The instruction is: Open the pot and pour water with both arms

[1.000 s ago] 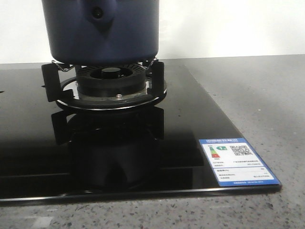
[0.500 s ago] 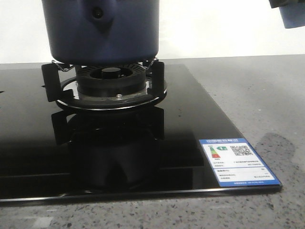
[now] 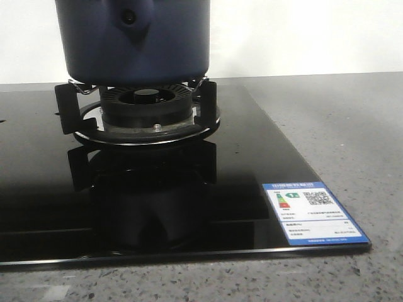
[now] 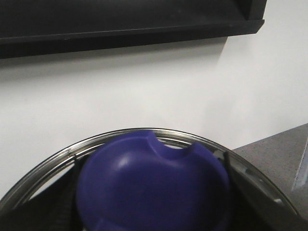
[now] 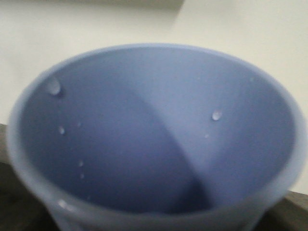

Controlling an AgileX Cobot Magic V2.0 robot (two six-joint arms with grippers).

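Grey speckled countertop (image 3: 352,126) runs under a glossy black glass hob (image 3: 264,157) against a pale wall, and the dark navy pot (image 3: 135,41) stands on the burner's pan support (image 3: 141,123) at the left of the front view, its top cut off, so its mouth cannot be seen there. No arm shows in that view. On the left side, the wrist camera looks out past a blue knob (image 4: 154,185) sitting in a shiny metal ring that reads as the pot lid (image 4: 45,166), hard up against the lens. The left claw appears to hold the lid by that knob, though its fingers are hidden and I cannot tell how they stand. On the right side, the wrist camera is filled by the inside of a pale blue cup (image 5: 159,139), apparently carried in the right claw, with only scattered droplets on its wall and no pool visible. Its fingers are out of sight too, so the grip is a guess. If the pour is finished, as the near-dry cup suggests, keep the cup level and clear of the pot while the lid is centred over the rim and lowered flat, without knocking the pot off its support.
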